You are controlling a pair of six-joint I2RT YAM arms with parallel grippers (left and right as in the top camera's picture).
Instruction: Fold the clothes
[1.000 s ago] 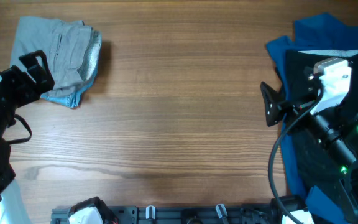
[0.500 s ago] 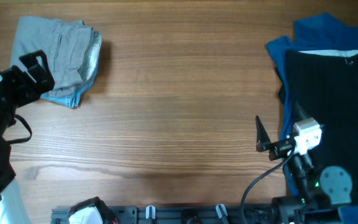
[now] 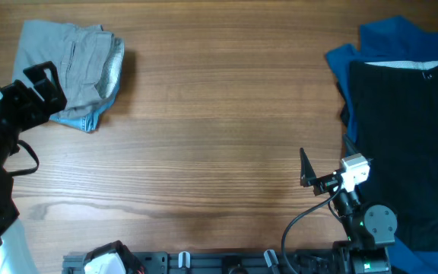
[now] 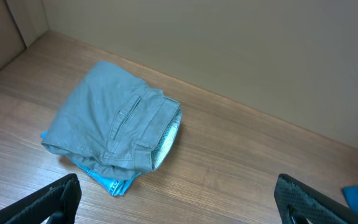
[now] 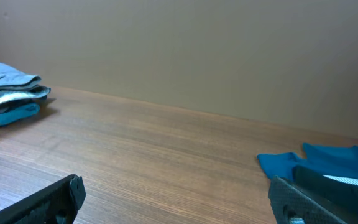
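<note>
The wooden table (image 3: 219, 114) is seen from above, and between the two heaps of clothes only plain wood is shown. At the right edge a black garment (image 3: 409, 137) is spread flat and not yet folded, with a pale strip along its far border. Beneath it, toward the far right corner, a dark-blue garment (image 3: 386, 38) is laid, so this side is judged to be the store of work that waits. In the far left corner the grey shorts (image 4: 110, 118) are found already folded into a compact packet with the pocket upward, and they are stacked directly on the light-blue denim shorts (image 4: 114, 185), of which only an edge is seen. This pile is probably kept there so that finished pieces are out of the way. The left gripper (image 3: 44, 90) is held high above the table at the left edge, with its fingers spread wide and nothing between them. The right gripper (image 3: 307, 169) is placed near the front edge, close to the black garment but not touching it, its jaws also parted and empty, which is judged to be a rest position before the next garment is taken.
</note>
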